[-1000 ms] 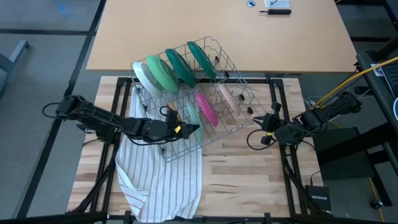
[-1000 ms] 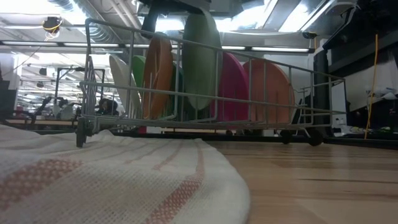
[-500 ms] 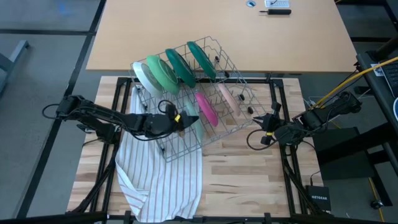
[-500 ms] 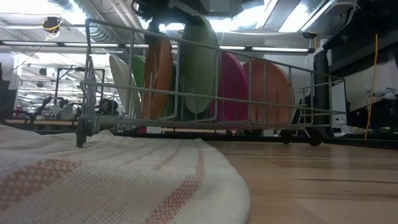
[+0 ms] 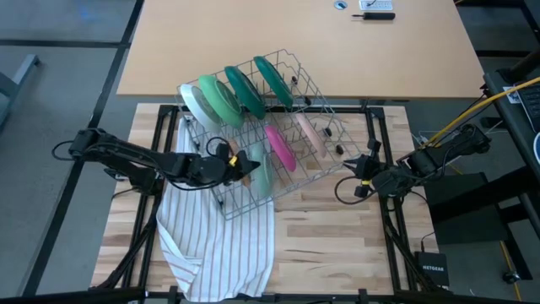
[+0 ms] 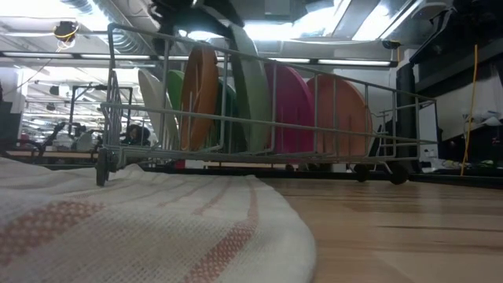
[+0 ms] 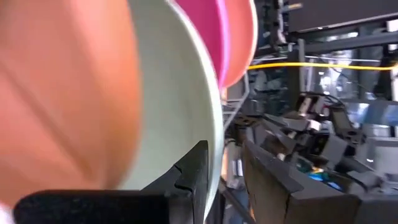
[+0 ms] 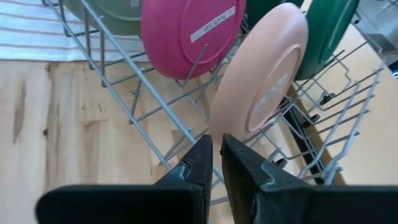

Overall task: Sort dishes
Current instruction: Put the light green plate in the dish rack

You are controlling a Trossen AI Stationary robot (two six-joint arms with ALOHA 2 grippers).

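A wire rack (image 5: 314,84) holds dishes on edge. White-and-light-green and dark green plates (image 5: 221,97) fill its far row. A magenta plate (image 5: 280,148) and a peach-pink plate (image 5: 308,131) stand in the near row. A small brown-orange plate (image 6: 200,94) is beside them. My left gripper (image 5: 251,166) reaches in from the table's left and is part open at a light green plate (image 5: 264,169). My right gripper (image 5: 359,169) hovers shut at the rack's right side, facing the peach-pink plate (image 8: 261,74), with nothing between its fingers. My left gripper has its two fingers part open at the light green plate's rim (image 7: 214,140). The fingers come nearly level from the table's left. The plate stands on edge, leaning (image 6: 250,94), its lower part down between the rack's wires beside the brown-orange plate.
A white striped cloth (image 5: 219,236) lies under the rack's near-left corner and runs to the table's near edge. Bare wooden tabletop (image 5: 337,245) spreads to the near right. A second, tan table (image 5: 295,34) stands beyond the rack.
My left gripper has rolled about its own line and drawn back a little toward the table's left, staying part open at the light green plate. In the low view, the plate has turned from broadside to nearly edge-on and now leans, lower among the rack's wires.
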